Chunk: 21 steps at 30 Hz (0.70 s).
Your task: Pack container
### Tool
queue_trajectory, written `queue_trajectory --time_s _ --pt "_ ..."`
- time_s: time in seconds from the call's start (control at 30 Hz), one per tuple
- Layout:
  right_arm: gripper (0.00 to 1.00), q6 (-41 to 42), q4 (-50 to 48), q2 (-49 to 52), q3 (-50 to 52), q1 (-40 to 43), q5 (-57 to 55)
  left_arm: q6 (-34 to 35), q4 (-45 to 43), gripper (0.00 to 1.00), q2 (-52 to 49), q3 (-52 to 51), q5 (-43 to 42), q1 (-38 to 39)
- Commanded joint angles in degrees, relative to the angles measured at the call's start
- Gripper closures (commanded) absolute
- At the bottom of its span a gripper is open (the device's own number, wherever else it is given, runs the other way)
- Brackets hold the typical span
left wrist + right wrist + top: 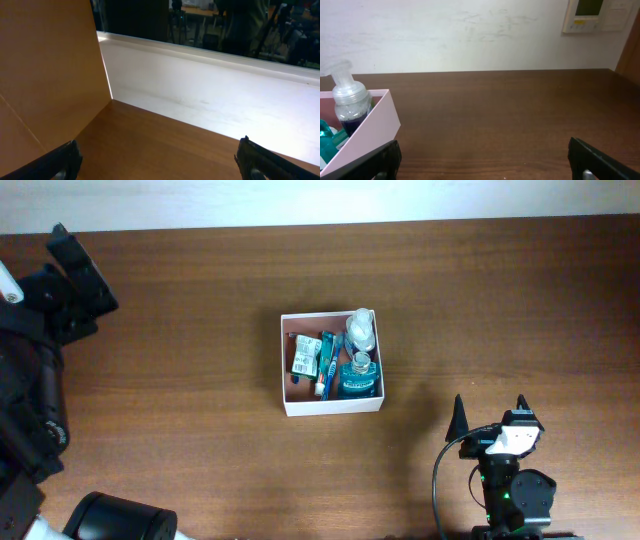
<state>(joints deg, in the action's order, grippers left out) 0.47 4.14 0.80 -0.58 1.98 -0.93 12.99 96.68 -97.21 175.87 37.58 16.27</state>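
The container (291, 405), a shallow square box with white walls and a reddish-brown floor, stands mid-table. In it lie a clear pump bottle (361, 328), a teal bottle (357, 377), a toothbrush (324, 365) and a small green packet (304, 356). The right wrist view shows the container's corner (375, 120) and the pump bottle (347, 97) at far left. My right gripper (489, 410) is open and empty, to the lower right of the container; its fingers frame bare table (485, 157). My left gripper (82, 268) is open and empty at the far left (160, 160).
The brown wooden table (480, 300) ends at a white wall along the far edge (210, 95). A black cable (437, 480) loops beside the right arm. The left arm's dark body (35, 400) fills the left side.
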Motion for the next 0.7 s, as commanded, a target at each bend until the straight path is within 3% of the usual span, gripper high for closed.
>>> queue_trajectory --time_s 0.0,0.53,0.67 --pt "0.01 0.46 0.50 -0.61 0.26 -0.57 0.28 -0.70 -0.02 0.01 0.59 -0.15 1.03 -0.20" --pt "0.01 0.44 0.50 -0.61 0.26 -0.57 0.31 -0.68 -0.02 0.01 1.27 -0.15 0.66 -0.20" --pt "0.01 0.44 0.50 -0.61 0.26 -0.57 0.31 -0.70 -0.02 0.01 4.04 -0.15 -4.22 -0.20"
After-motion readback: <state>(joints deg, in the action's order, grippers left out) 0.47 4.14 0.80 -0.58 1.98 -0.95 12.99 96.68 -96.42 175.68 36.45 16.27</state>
